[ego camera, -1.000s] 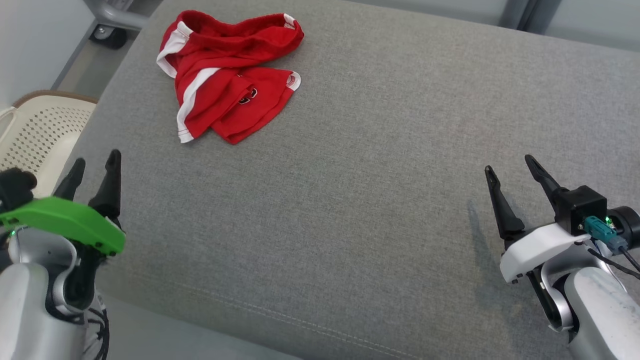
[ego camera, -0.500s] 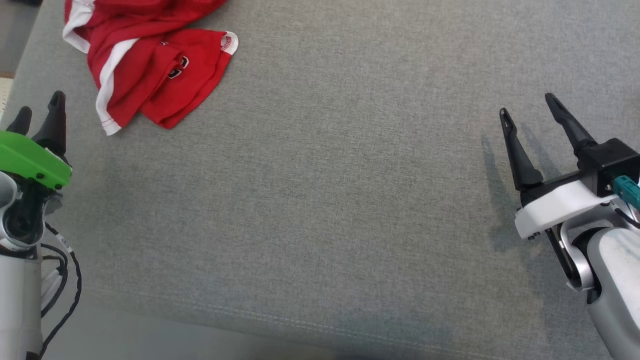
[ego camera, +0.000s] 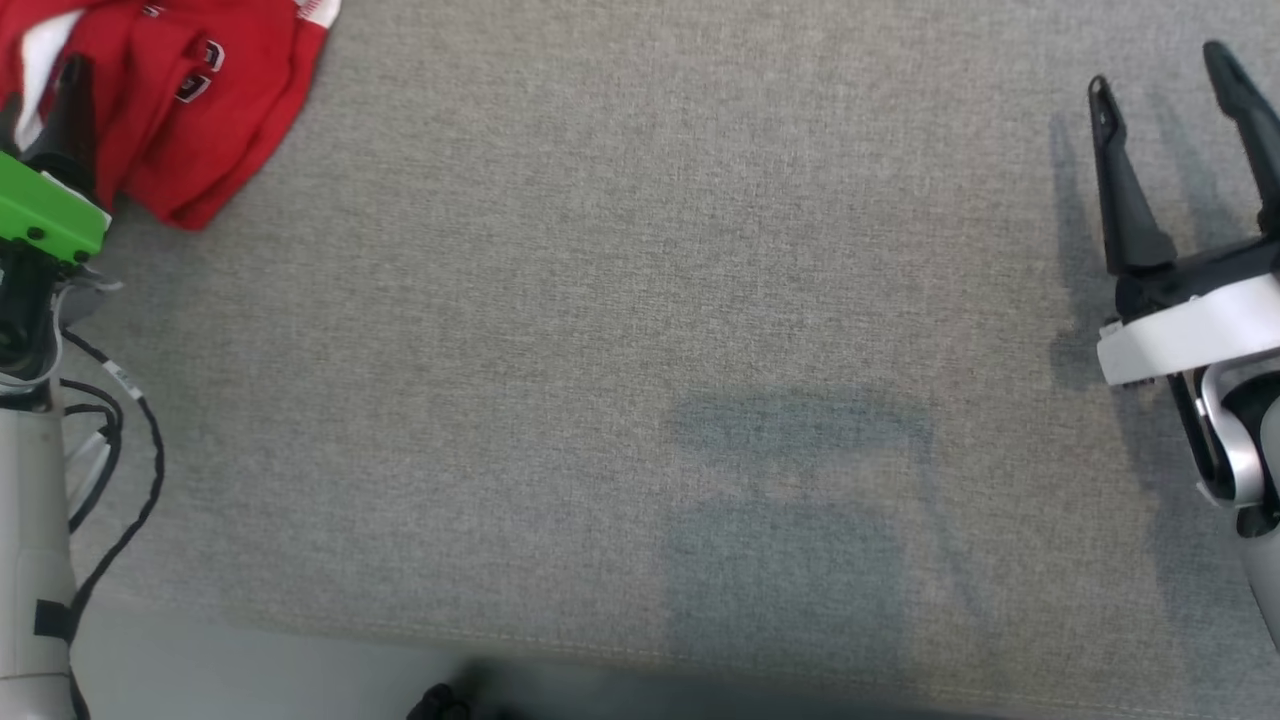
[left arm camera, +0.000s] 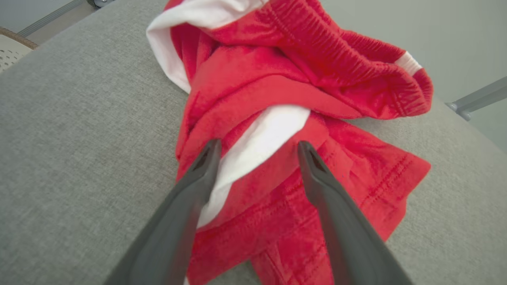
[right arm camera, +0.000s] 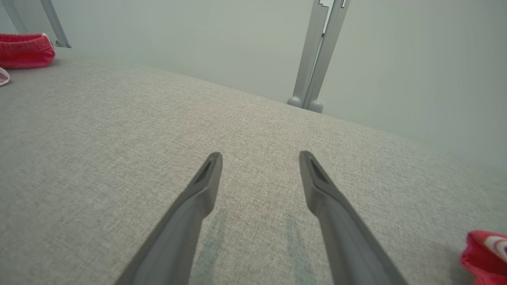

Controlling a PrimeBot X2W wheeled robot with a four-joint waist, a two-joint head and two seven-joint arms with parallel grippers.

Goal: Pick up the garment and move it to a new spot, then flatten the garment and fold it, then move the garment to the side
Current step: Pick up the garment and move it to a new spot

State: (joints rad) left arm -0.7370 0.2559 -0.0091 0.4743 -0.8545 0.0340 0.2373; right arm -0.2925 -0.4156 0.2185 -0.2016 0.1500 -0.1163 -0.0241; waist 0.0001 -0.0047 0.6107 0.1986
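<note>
Open wide and empty, the left gripper (left arm camera: 258, 145) brackets the crumpled red-and-white fabric garment (left arm camera: 277, 67) just beyond its tips, apparently to pinch it; the right gripper (right arm camera: 260, 155) hangs likewise.

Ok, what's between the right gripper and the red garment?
Bare grey upholstery, nothing else, between right gripper and red garment; the head view shows it.

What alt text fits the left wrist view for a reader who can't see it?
The open left gripper points at a crumpled red garment, its two dark fingers framing a white stripe in the cloth. The garment lies on a grey fabric surface.
</note>
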